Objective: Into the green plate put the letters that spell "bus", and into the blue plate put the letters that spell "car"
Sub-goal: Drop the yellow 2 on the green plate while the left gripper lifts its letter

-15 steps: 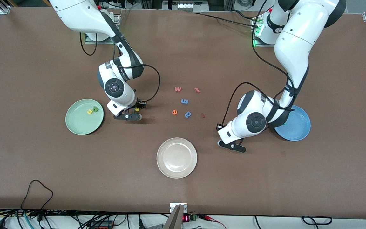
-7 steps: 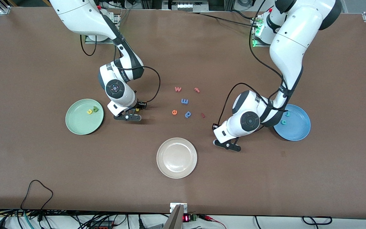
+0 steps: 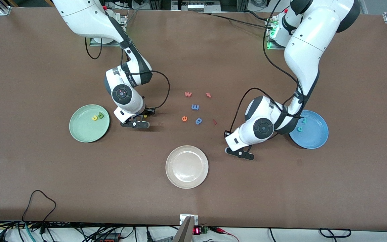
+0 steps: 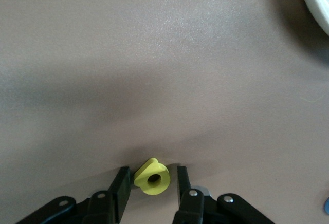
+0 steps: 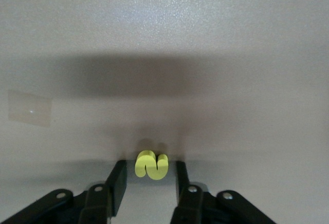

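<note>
The green plate (image 3: 85,131) holds a yellow u (image 3: 94,118) and a green b (image 3: 101,115). Beside it, my right gripper (image 3: 136,123) is down at the table. In the right wrist view this gripper (image 5: 149,170) is open, with the yellow s (image 5: 151,165) between its fingers and a gap on each side. The blue plate (image 3: 315,137) holds a teal c (image 3: 300,129) and a teal r (image 3: 303,120). My left gripper (image 3: 240,153) is low between the blue and cream plates. It (image 4: 152,175) is open around the yellow a (image 4: 152,178), close to one finger.
A cream-white plate (image 3: 186,179) sits nearer the camera, mid-table. Loose letters lie between the arms: an orange w (image 3: 188,94), a red t (image 3: 208,95), a blue m (image 3: 195,107), an orange e (image 3: 184,118), a blue p (image 3: 198,120) and a small red piece (image 3: 214,122).
My left arm has shifted a little toward the cream plate, uncovering the teal letters on the blue plate. The right gripper has hardly moved.
</note>
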Motion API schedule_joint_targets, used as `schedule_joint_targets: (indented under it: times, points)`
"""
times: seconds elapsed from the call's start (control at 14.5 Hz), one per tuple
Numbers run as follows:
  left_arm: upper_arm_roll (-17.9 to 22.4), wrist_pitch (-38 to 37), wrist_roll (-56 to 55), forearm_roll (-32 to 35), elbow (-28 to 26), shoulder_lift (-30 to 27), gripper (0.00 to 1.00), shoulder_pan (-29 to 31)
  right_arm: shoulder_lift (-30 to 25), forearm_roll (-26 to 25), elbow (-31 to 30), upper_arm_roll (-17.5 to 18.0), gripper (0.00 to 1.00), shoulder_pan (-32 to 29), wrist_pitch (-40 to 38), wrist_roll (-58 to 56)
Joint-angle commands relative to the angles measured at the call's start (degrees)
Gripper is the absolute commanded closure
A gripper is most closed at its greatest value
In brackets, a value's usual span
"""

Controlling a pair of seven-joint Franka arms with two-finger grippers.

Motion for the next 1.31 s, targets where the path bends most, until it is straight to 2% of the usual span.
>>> schedule_joint_targets:
  times: [0.0,0.14,0.21,0.34,0.48,0.62,0.76,0.89,0.96,1.03,1.1,1.17,1.24]
  points:
    - [1.02,0.14,-2.34,3.91,1.70,1.52,0.55,-1.67,0.45,0.01,0.06,-0.28,0.84,0.32,0.69,0.71]
    - [0.93,0.14,-4.28,6.11,1.78,1.61,0.56,-2.20,0.45,0.01,0.06,-0.28,0.98,0.14,0.69,0.62]
    - [1.02,0.14,-4.73,6.64,1.70,1.61,0.56,-2.55,0.19,0.01,0.06,-0.37,1.00,0.05,0.43,0.19]
    - [1.02,0.14,-4.73,7.26,1.70,1.61,0.56,-2.55,-2.87,-0.60,-0.03,-0.37,1.00,-2.74,-0.45,-2.62]
    - [1.02,0.14,-4.73,7.35,1.78,1.87,0.59,-2.64,-7.96,-0.69,-0.12,-0.37,1.00,-7.92,-8.50,-8.83]
    - [1.02,0.14,-4.73,7.35,1.70,2.22,0.64,-2.55,-10.53,-0.70,-0.20,-0.37,1.00,-14.07,-13.53,-16.48]
    - [1.02,0.14,-4.64,7.44,1.70,2.22,0.70,-2.64,-10.54,-0.70,-0.47,-0.46,1.00,-18.91,-14.95,-21.59]
    - [0.93,0.14,-4.73,10.24,1.70,2.22,0.75,-2.55,-8.88,-0.78,-0.38,-0.72,1.00,-21.99,-14.26,-25.03]
    - [0.93,0.14,-4.73,10.77,1.78,2.13,0.77,-2.55,-7.91,-0.78,-0.47,-0.81,0.97,-23.49,-13.38,-27.22]
    - [0.93,0.14,-4.73,10.87,1.78,1.96,0.77,-2.38,-7.12,-0.78,-0.38,-0.81,0.83,-24.46,-12.42,-28.11]
    - [0.93,0.05,-4.64,10.87,1.78,1.70,0.78,-2.03,-6.59,-0.78,-0.38,-0.81,0.47,-24.56,-11.54,-28.38]
    - [1.02,-0.04,-4.64,10.87,1.78,1.26,0.78,-1.50,-6.76,-0.78,-0.29,-0.81,0.03,-24.56,-11.27,-28.38]
    - [1.02,-0.13,-4.38,10.95,1.78,0.56,0.78,0.16,-7.63,-0.78,-0.12,-0.81,0.00,-24.56,-11.79,-28.38]
